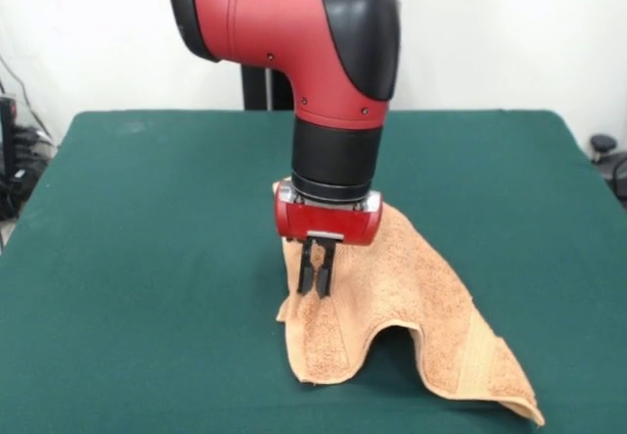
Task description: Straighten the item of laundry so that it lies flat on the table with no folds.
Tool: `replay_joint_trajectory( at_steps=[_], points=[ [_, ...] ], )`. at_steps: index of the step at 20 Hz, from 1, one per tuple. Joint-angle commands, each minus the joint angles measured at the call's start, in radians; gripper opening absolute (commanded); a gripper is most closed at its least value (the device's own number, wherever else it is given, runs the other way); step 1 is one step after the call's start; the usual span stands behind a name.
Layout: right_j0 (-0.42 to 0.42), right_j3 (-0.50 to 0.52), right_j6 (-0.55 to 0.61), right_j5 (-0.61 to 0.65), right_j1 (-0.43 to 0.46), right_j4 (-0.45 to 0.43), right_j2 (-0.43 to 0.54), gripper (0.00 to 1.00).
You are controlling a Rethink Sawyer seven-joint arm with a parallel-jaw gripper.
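Observation:
The peach towel (431,297) lies crumpled at the near middle of the green table (137,258). It is raised into a tent shape, with an arched fold open toward the table's near edge and one corner trailing to the near right. A woven band (480,356) shows along its right side. My gripper (316,292) points straight down over the towel's left part. Its fingers are closed together, with the tips pinching the cloth at the top of the left fold. The part of the towel behind the gripper body is hidden.
The red arm comes down from the top centre, and its black pedestal (260,86) stands behind the table's far edge. Cables (20,160) hang off the left side. A small black object (602,145) sits beyond the right edge.

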Motion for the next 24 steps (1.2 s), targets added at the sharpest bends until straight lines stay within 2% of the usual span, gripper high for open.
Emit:
replay_joint_trajectory(
  at_steps=[1,7,11,15,19,24],
  points=[
    [0.036,0.042,0.169,0.065,-0.032,0.006,0.017,0.00],
    [0.002,0.092,0.096,0.107,-0.118,-0.060,-0.039,0.00],
    [-0.064,0.146,0.050,0.081,-0.167,-0.124,-0.032,0.00],
    [-0.088,0.188,0.055,0.037,-0.208,-0.186,-0.050,0.00],
    [-0.131,0.212,0.068,-0.006,-0.209,-0.241,-0.030,0.00],
    [-0.154,0.209,0.107,-0.084,-0.161,-0.288,-0.023,0.00]
  ],
)
